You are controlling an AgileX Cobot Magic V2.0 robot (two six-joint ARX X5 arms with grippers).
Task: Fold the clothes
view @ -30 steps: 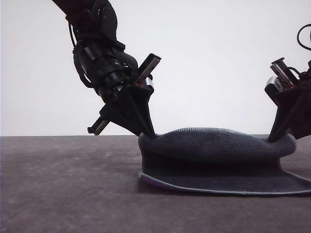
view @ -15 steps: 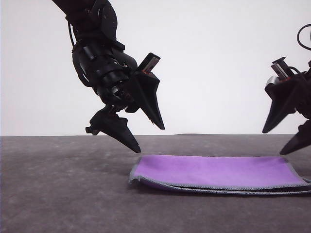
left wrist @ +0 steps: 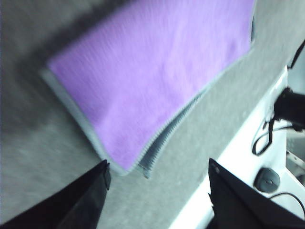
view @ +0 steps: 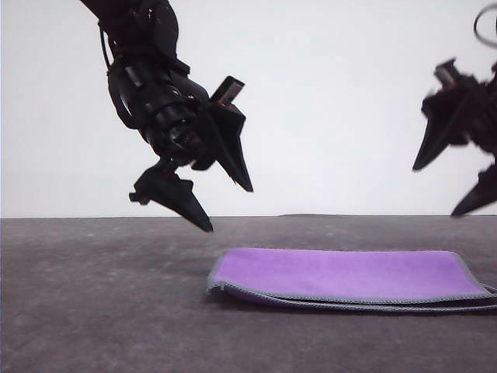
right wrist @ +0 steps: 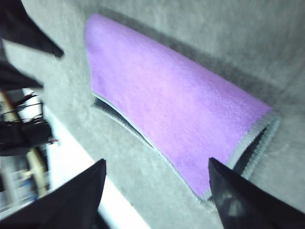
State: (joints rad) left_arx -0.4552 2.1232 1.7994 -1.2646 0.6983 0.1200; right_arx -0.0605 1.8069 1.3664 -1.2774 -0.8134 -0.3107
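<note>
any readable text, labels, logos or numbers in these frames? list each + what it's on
None readable.
Folded purple soft cloth with grey stitched edging: plain, no tag or print.
Left gripper and right gripper, both black and open above the cloth: no markings legible.
Dark grey table surface: blank.
Cables and hardware past the table edge in the wrist views: too blurred to tell.

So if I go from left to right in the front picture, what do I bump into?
Left gripper → purple cloth → right gripper.
</note>
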